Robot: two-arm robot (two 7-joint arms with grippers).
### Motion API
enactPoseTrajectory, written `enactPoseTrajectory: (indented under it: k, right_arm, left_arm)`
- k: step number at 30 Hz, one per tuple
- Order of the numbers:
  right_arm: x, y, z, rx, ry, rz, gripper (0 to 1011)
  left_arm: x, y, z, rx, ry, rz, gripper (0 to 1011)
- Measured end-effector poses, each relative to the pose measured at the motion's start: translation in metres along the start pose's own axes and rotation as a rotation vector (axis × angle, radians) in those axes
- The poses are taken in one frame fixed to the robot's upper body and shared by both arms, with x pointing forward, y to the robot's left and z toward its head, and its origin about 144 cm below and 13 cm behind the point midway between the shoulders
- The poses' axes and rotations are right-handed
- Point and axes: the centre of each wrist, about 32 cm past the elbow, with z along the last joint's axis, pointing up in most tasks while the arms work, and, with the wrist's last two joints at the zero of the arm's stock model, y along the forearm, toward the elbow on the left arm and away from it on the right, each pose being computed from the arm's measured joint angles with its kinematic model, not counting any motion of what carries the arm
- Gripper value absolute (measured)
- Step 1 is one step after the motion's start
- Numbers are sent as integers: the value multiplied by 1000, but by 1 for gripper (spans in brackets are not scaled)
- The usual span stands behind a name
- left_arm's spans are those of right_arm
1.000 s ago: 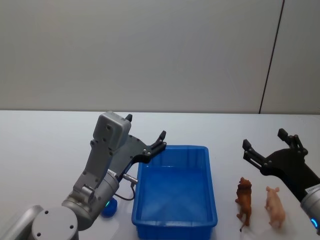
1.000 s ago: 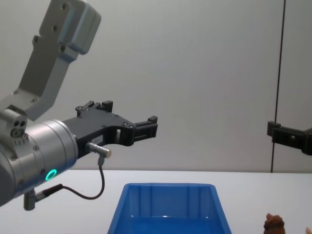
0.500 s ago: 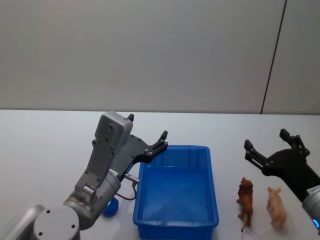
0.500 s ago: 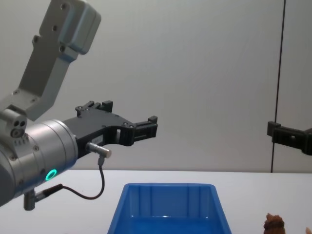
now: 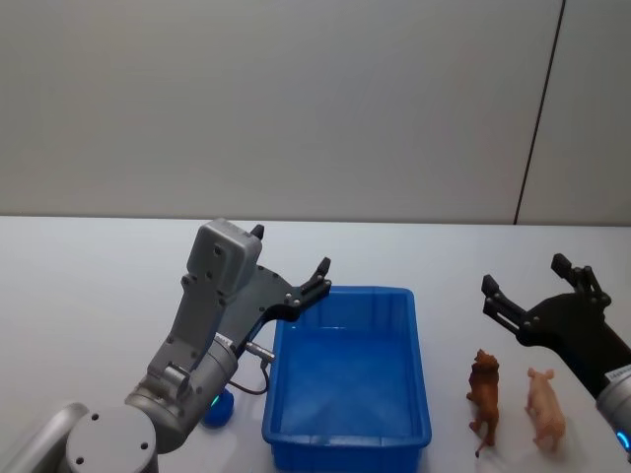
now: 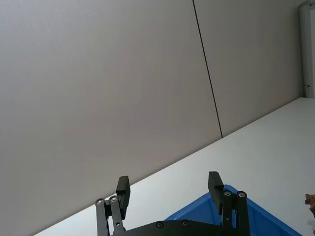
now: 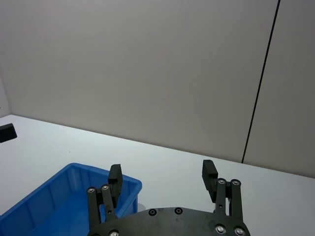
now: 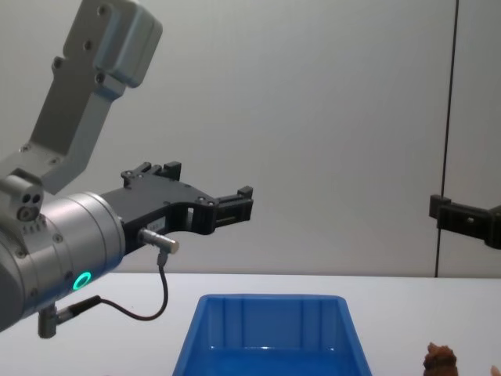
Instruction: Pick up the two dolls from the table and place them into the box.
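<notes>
The blue box (image 5: 421,374) sits on the white tabletop (image 5: 99,286) toward its near side, about midway between the left and right edges, with its long sides running toward the far edge. Its floor is bare. In the chest view its far wall and ribbed inner faces show at the bottom.

The two dolls are on the tabletop to the right of the box, toward the right edge. The reddish-brown doll (image 5: 482,392) is nearer the box, just beside its right wall without touching it. The pale pink doll (image 5: 543,404) is beside it, farther to the right, with a clear gap between the two. Both have their heads toward the far edge.

The left end effector (image 5: 290,252) hangs in the air by the box's far-left corner, its two black fingers spread wide with nothing between them. The chest view shows it raised well above the box rim. In the left wrist view the fingers (image 6: 123,187) point out over the far end of the box.

The right end effector (image 5: 525,276) hovers above the tabletop just beyond the dolls, toward the far edge. Its fingers are also spread apart and empty, touching neither doll.
</notes>
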Motion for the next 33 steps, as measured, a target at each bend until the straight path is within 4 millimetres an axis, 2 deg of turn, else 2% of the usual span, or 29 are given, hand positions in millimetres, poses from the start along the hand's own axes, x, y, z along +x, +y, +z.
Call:
enactPoseTrajectory:
  k: [19,33]
  right_arm:
    - [7,6,-10,-159,-12,-101,1001]
    - [2,1,-23,-322,-19,-185,1001]
  left_arm:
    - [0,0,0,0,0,0,1000]
    - [0,0,0,0,0,0,1001]
